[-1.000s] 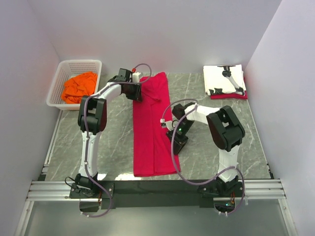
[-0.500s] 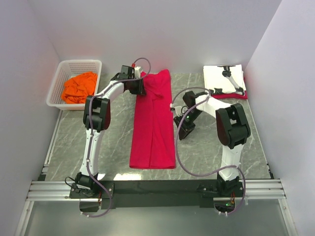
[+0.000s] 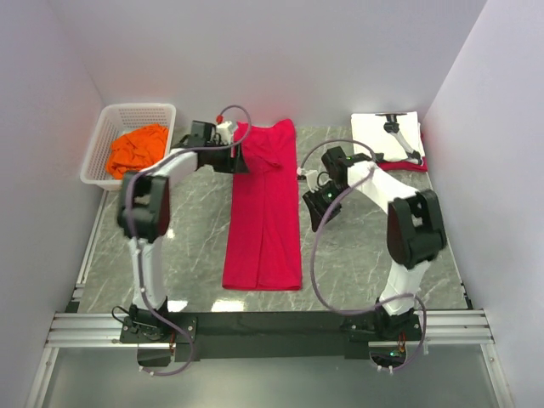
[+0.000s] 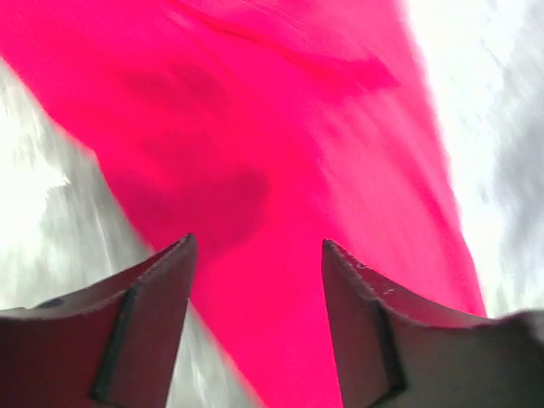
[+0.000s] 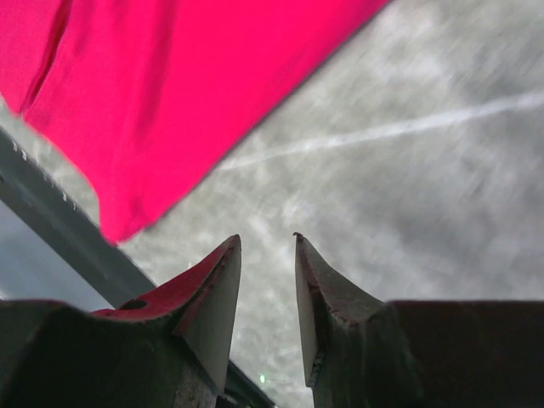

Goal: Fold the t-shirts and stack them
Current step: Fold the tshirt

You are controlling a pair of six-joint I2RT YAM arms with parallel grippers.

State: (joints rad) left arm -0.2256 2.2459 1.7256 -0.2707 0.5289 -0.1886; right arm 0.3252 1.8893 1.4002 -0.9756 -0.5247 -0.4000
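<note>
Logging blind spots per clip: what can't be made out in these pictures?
Top view: red cloth under the white t-shirt; covered, so its fold is hidden.
Top view: orange t-shirt, lower part behind the basket wall.
Left wrist view: motion blur; crimson t-shirt seams unreadable.
Right wrist view: crimson t-shirt cut off by the frame's edge.

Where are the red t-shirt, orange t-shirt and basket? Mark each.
red t-shirt (image 3: pixel 263 225), top view, middle of the folded strip.
orange t-shirt (image 3: pixel 136 151), top view, middle of the heap.
basket (image 3: pixel 140 107), top view, far rim.

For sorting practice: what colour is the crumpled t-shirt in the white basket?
Orange t-shirt; clearest from top external.
</note>
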